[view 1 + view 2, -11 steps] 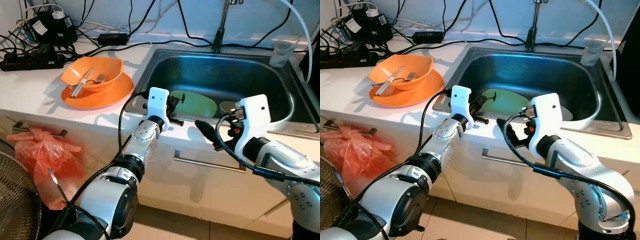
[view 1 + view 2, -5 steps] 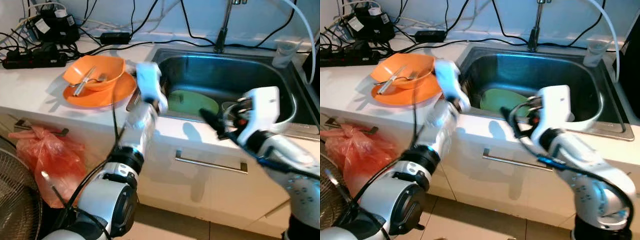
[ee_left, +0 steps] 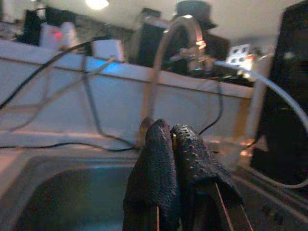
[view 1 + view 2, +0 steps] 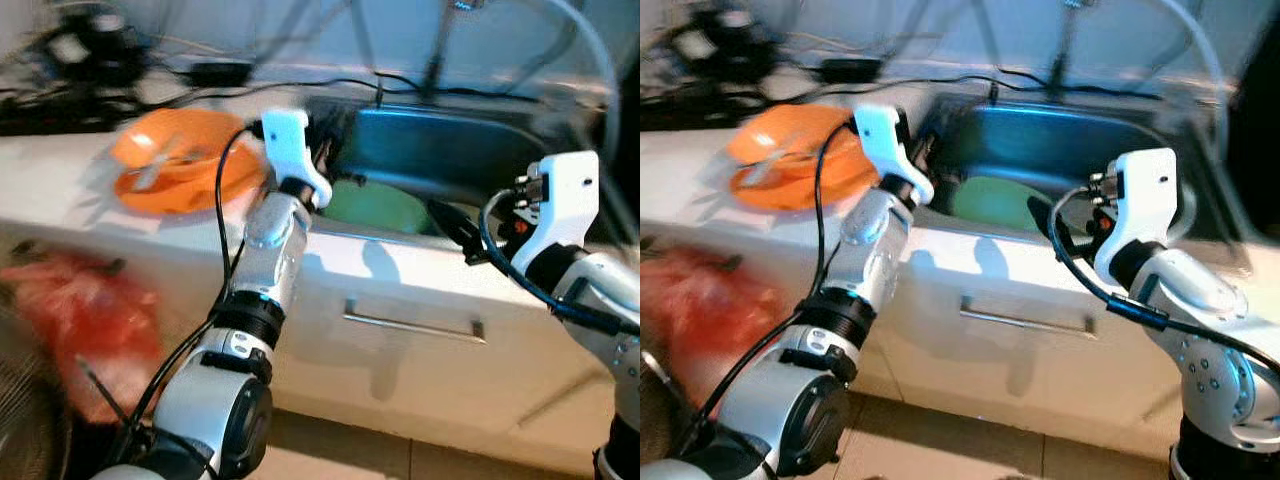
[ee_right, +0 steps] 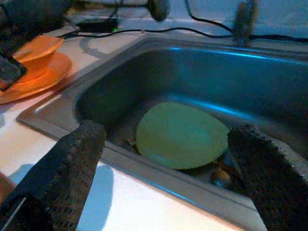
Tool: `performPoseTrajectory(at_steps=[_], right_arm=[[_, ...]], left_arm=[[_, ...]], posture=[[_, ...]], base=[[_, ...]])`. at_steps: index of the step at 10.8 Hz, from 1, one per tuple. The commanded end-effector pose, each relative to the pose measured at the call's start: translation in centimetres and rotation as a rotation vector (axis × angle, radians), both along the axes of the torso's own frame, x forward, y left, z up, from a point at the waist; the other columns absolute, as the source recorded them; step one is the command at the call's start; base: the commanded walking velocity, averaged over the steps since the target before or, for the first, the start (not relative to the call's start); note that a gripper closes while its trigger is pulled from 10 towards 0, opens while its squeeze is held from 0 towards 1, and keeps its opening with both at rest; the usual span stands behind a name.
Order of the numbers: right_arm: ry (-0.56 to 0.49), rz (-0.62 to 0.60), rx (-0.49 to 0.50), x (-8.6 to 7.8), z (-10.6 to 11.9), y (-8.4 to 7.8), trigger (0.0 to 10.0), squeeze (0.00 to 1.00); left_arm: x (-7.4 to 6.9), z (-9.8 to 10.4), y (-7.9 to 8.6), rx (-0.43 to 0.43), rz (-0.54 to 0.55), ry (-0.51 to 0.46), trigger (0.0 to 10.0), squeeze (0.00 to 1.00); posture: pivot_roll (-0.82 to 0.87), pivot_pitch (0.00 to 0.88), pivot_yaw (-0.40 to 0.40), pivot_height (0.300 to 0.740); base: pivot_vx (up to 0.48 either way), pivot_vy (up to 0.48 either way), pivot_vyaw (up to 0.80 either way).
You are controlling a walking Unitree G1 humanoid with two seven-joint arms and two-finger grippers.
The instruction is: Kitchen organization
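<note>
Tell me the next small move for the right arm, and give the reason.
Probably ease the right end effector forward and down into the sink toward the green plate. Its fingers are spread wide and hold nothing, it hangs over the sink's front rim, and the plate lies right ahead. The left end effector is shut and raised near the sink's left edge.

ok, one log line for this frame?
left gripper: shut, over sink | right gripper: open, facing green plate | orange dishes: on counter
</note>
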State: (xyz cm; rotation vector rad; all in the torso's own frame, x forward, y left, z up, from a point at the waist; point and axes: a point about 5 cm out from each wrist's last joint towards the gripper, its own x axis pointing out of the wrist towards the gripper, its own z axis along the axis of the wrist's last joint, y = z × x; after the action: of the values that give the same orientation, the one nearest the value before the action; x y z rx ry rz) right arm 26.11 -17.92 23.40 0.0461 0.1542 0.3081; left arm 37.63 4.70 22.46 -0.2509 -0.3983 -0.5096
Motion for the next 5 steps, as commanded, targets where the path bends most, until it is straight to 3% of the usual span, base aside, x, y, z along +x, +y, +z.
performPoseTrajectory(at_steps=[1,5], right_arm=[[0.001,-0.004,0.012,0.1,0.1,0.0,10.0,0.0],[-0.003,-0.001,0.01,0.1,0.2,0.0,10.0,0.0]], left_arm=[[-0.6,0.4,-0.9,-0.016,-0.021,-0.015,0.0,0.0],[-2.0,2.3,0.4,-0.059,0.002,-0.075,0.0,0.0]], posture=[[-0.31,0.0,0.016,0.74],[-0.31,0.0,0.014,0.74]], base=[[0.0,0.0,-0.69],[0.0,0.0,0.0]])
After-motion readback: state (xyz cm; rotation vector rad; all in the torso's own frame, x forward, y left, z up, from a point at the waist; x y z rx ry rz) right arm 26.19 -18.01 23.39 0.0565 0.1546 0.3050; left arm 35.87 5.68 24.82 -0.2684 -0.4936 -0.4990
